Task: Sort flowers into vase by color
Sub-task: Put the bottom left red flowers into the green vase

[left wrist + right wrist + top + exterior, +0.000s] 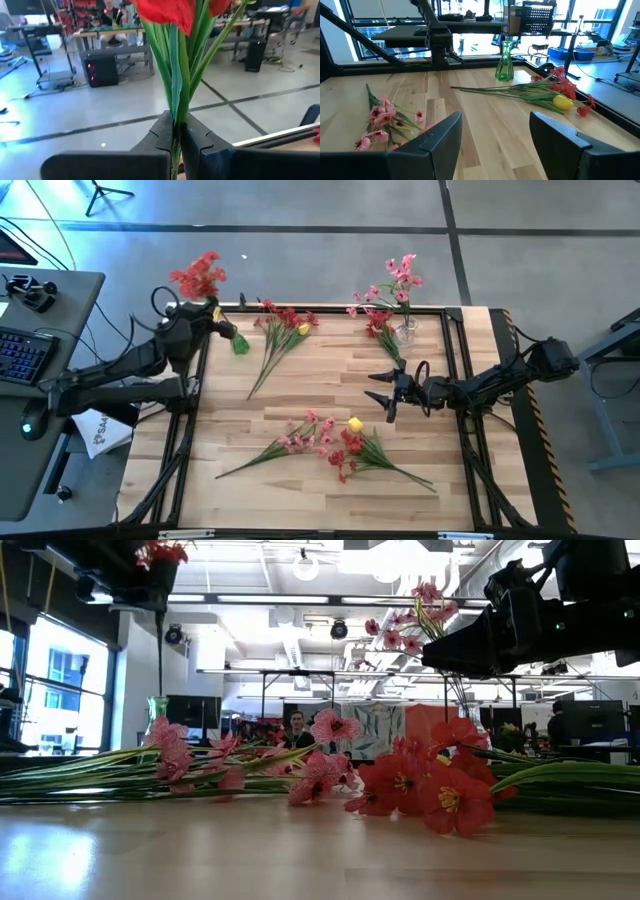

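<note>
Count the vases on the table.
2: a green vase at the far left corner, by the left gripper; a clear vase with pink flowers at the far right.

Bright, even light on my feeds.
Ceiling lamps (305, 565) glare overhead; the red stems (176, 75) at my left gripper (176, 145) blur.

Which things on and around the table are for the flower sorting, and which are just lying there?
For the job:
- red flowers in the shut left claw
- green vase
- clear vase with pink flowers
- flower bunches on the table
- open right claw

Just lying about:
- keyboard
</note>
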